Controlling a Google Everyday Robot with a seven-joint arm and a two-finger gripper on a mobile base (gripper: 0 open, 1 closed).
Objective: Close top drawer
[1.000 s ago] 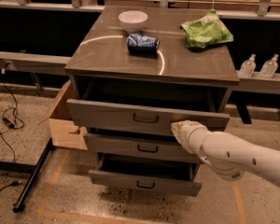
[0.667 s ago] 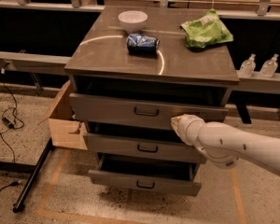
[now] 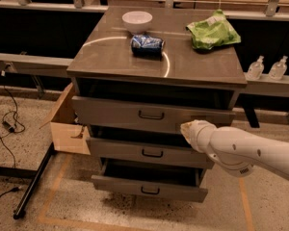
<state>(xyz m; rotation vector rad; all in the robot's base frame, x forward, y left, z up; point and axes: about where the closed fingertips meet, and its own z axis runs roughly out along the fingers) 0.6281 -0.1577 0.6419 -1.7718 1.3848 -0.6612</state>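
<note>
The top drawer is a wide grey drawer with a small black bar handle at its middle. It stands partly open, its front a little out from under the cabinet top. My gripper is at the end of the white arm coming in from the right. It is backing off from the right part of the drawer front, right of the handle.
Two smaller grey drawers, the middle drawer and the bottom drawer, also stand open below. On the top are a white bowl, a blue can lying down and a green bag. A cardboard box sits at the left. Cables lie on the floor.
The top drawer's front has moved back toward the cabinet, and my gripper has moved with it, then begun drawing back from the panel's right part.
</note>
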